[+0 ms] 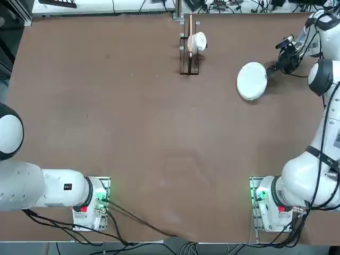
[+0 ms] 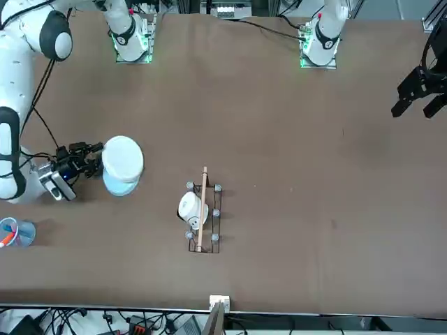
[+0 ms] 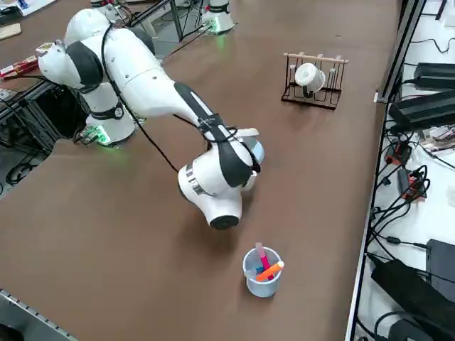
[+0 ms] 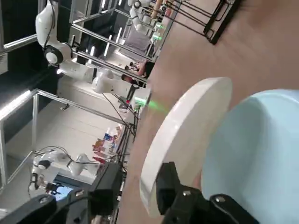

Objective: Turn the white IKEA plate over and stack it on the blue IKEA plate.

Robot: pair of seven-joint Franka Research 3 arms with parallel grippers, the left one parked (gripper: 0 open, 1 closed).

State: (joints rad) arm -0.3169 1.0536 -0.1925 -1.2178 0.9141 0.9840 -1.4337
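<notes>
A: Step in hand?
B: Turn-and-stack, I'd say the release end of it. The off-white round plastic plate is tilted, at the side of the pale sky-blue round plastic plate in the wrist view; from overhead it hides the blue one.
A: Where on the worktop?
B: Off the right arm's reaching end, well apart from the small white cup on its rack of dark wire and wood. Front view has blue peeking out past the white edge.
A: End effector?
B: Spread. Two black fingers apart, white rim between them, one finger against the inner side of the plate by the look of it. No pinch visible. Can't tell if that finger touches.
A: Flipped?
B: Looks like the underside is up in the top view, but I wouldn't swear to it. Not flat, so I wouldn't tag it stacked.
A: Next move?
B: Likely ease the rim down so it settles over the blue plate, then back the fingers out without dragging it. Risk: it catches and slides off-centre.
A: Arm pose?
B: Right arm reaches out and bends down, wrist low, the end effector laid over nearly sideways and pointing in toward the middle of the worktop, not straight down.
</notes>
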